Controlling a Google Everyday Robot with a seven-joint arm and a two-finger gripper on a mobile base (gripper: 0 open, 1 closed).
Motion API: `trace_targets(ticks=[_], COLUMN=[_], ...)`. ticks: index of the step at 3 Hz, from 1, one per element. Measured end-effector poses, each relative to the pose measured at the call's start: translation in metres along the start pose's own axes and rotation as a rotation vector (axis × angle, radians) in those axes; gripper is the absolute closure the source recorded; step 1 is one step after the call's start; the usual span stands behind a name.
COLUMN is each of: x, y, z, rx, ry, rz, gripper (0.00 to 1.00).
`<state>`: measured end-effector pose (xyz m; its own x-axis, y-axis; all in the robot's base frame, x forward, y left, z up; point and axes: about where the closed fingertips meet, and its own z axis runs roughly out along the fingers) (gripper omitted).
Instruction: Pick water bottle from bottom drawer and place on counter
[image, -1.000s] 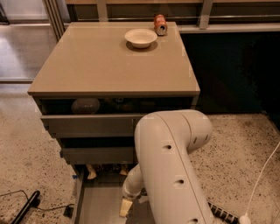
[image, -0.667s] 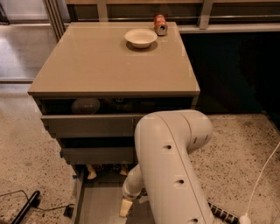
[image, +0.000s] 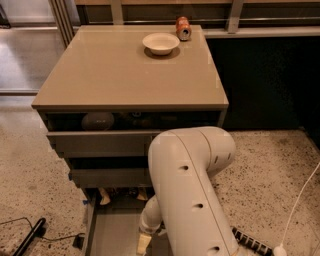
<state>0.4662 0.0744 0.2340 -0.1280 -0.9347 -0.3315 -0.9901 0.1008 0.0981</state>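
My claw (image: 144, 243) hangs low inside the open bottom drawer (image: 111, 231), positioned to reach the water bottle, unseen and probably behind my arm (image: 195, 200); whether the claw is open or closed, I cannot tell.

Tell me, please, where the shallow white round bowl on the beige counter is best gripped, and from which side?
Probably its thin rim on the near-left, from above: the bowl sits upright, wide and low, and the orange-red soda can crowds its far right. The end effector is down at the open grey bottom drawer.
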Motion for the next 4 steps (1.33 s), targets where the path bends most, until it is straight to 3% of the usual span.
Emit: trace_targets(ticks=[1,2,4], x=[0.0,0.0,0.0], y=[0.0,0.0001,0.0001], z=[0.0,0.0,0.0001], rx=[0.0,0.0,0.0], ry=[0.0,0.0,0.0], rz=[0.0,0.0,0.0], gripper=[0.03,0.34,0.81])
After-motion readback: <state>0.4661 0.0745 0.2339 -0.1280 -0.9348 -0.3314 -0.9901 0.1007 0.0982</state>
